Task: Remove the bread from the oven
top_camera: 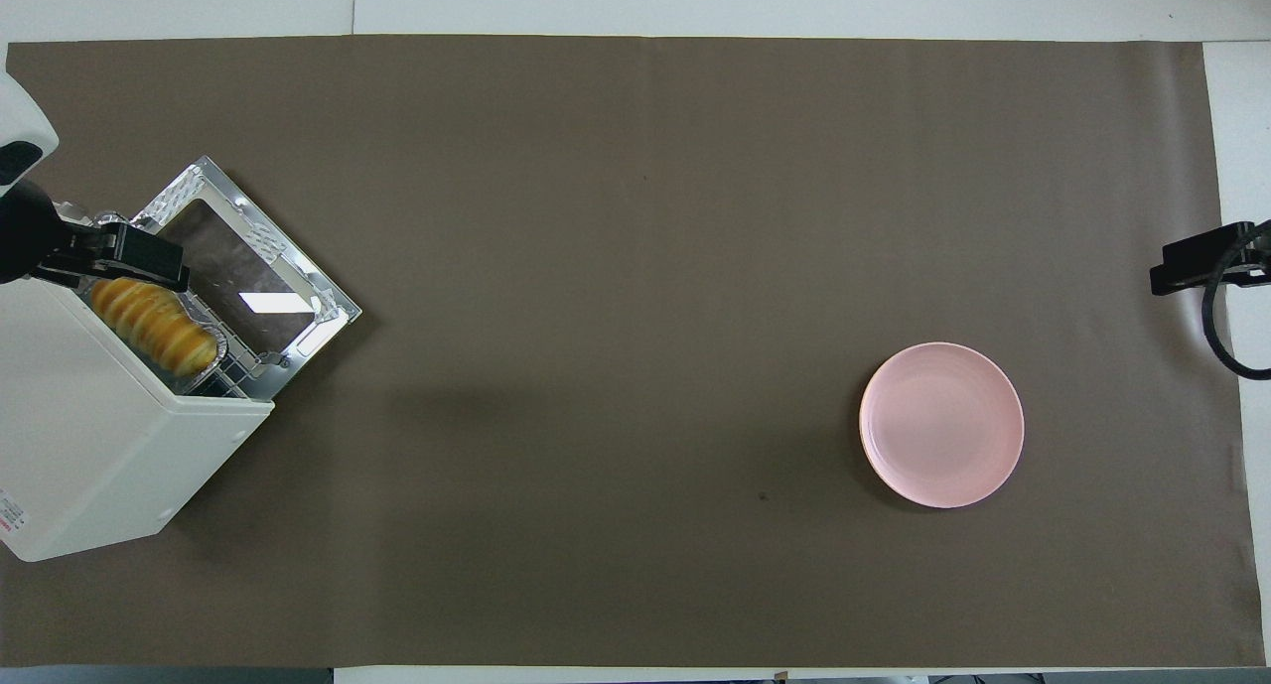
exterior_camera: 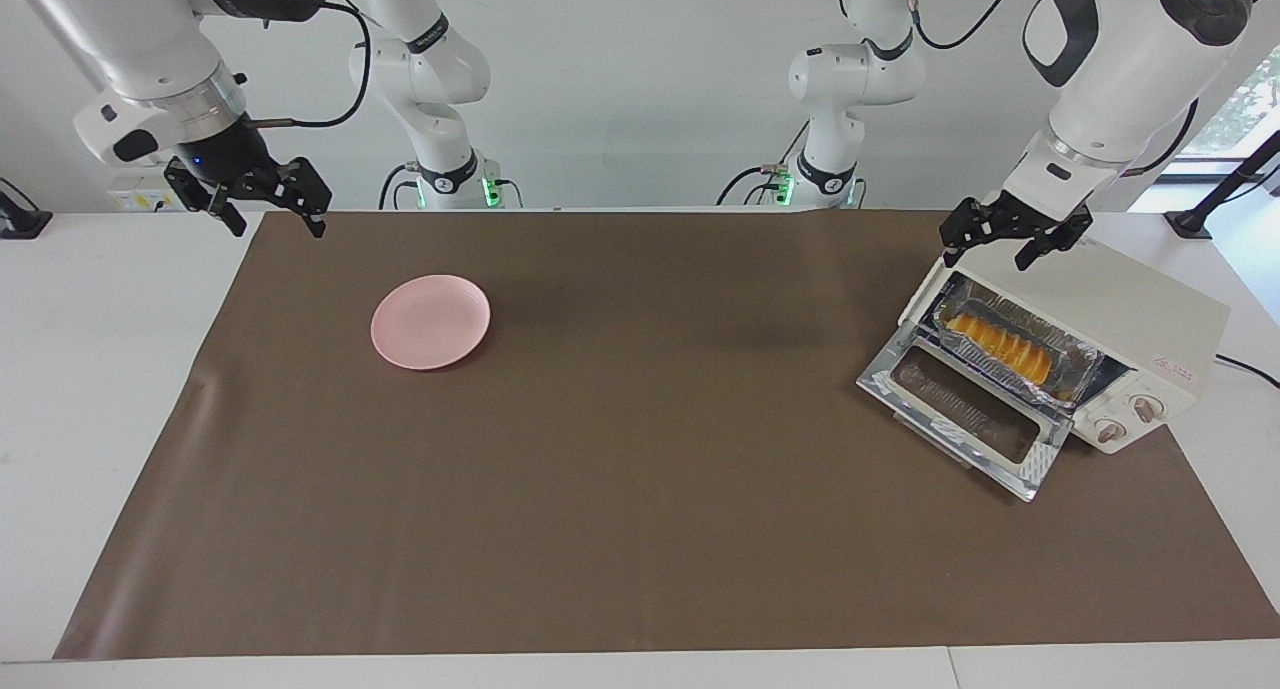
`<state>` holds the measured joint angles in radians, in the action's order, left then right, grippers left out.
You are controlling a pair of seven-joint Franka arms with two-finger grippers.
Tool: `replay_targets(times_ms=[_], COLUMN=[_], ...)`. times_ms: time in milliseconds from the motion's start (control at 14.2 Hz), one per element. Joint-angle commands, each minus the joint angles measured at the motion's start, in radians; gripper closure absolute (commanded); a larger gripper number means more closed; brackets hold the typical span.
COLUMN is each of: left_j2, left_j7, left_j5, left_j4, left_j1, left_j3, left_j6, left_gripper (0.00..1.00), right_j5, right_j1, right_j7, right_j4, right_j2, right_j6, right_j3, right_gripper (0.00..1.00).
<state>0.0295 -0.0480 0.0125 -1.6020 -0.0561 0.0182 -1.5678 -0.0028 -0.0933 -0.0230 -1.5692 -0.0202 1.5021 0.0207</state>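
Golden bread [exterior_camera: 1000, 347] lay in foil tray [exterior_camera: 1072, 352] inside open toaster oven [exterior_camera: 1130, 309]; L gripper [exterior_camera: 1000, 252] above oven top, R gripper [exterior_camera: 268, 217] over table edge, both w/ jaws wide, empty.

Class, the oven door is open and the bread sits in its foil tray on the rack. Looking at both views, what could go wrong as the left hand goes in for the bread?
1. The open left hand hangs over the oven top's edge; reaching in, it may strike the casing.
2. The bread lies inside the foil tray, so the fingers may catch foil and drag the tray out too.
3. The lowered door sticks out in front; the arm could bump it.
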Motion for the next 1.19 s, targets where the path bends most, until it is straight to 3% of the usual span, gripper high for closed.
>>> replay_targets(times_ms=[0, 281, 492, 773, 1124], left_j2=[0.000, 0.001, 0.030, 0.180, 0.262], left_j7=[0.067, 0.105, 0.334, 0.530, 0.710], left_j5=[-0.012, -0.014, -0.043, -0.174, -0.210], left_j4=[0.014, 0.004, 0.011, 0.082, 0.111], left_j1=[0.010, 0.005, 0.007, -0.047, -0.041], left_j3=[0.005, 0.005, 0.005, 0.003, 0.000], left_j6=[0.015, 0.031, 0.019, 0.025, 0.015], left_gripper=[0.00, 0.00, 0.00, 0.00, 0.00], right_j5=[-0.011, -0.011, -0.011, -0.011, -0.011], right_j1=[0.000, 0.000, 0.000, 0.000, 0.000], right_j7=[-0.018, -0.018, -0.018, -0.018, -0.018], right_j4=[-0.017, -0.017, -0.017, -0.017, -0.017], right_j2=[-0.021, -0.021, -0.021, -0.021, -0.020], right_j6=[-0.010, -0.010, -0.010, -0.010, -0.010], right_j3=[0.004, 0.002, 0.004, 0.002, 0.004], right_gripper=[0.00, 0.00, 0.00, 0.00, 0.00])
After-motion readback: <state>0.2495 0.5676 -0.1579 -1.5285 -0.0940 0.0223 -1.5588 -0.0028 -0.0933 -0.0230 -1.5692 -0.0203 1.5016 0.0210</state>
